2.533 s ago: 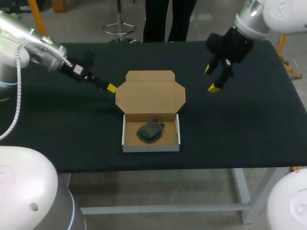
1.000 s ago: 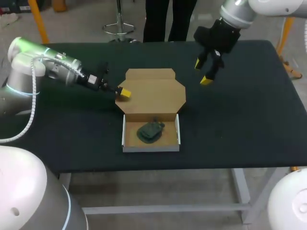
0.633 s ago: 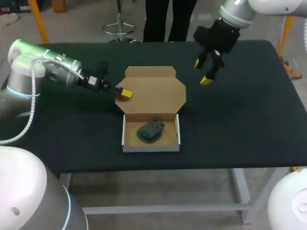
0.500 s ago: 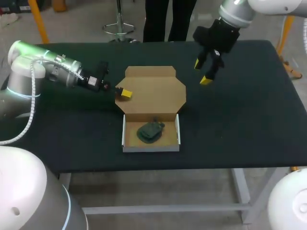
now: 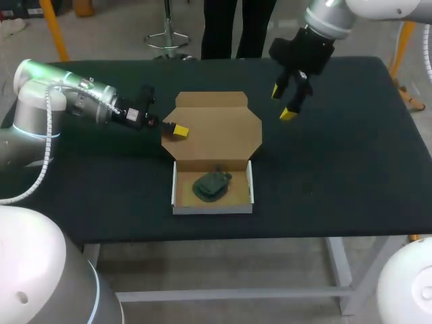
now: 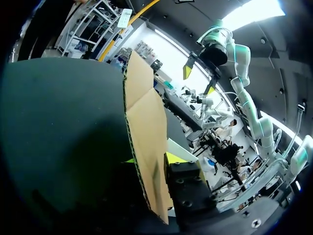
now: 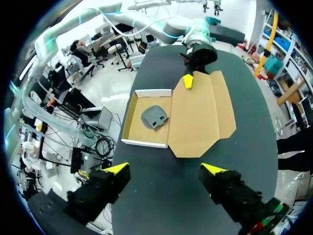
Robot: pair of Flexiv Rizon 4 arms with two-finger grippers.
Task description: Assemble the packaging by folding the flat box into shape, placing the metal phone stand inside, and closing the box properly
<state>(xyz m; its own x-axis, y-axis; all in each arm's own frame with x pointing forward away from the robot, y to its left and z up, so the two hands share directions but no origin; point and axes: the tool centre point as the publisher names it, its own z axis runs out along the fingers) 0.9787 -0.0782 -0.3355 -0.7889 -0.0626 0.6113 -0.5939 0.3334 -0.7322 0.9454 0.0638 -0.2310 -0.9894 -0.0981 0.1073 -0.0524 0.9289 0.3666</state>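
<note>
The shallow cardboard box tray (image 5: 212, 208) sits near the table's front, with the dark metal phone stand (image 5: 210, 185) lying inside it. Its brown lid (image 5: 219, 128) lies open behind the tray. My left gripper (image 5: 178, 130) straddles the lid's left edge: in the left wrist view the lid (image 6: 142, 112) passes between the narrowed, open fingers of the left gripper (image 6: 154, 159). My right gripper (image 5: 282, 103) hangs wide open above the table, right of the lid. From the right gripper (image 7: 165, 169), the tray (image 7: 128, 120), stand (image 7: 155, 117) and lid (image 7: 200, 115) lie below and ahead.
The black table (image 5: 351, 162) carries nothing else. Bare cloth lies to the right of the box and along the front edge. My left arm (image 5: 74, 98) stretches low over the table's left part.
My left gripper slid onto the lid's left edge and its fingers narrowed around it. The lid's back edge rose slightly. My right gripper drifted a little toward the back left, still wide open.
</note>
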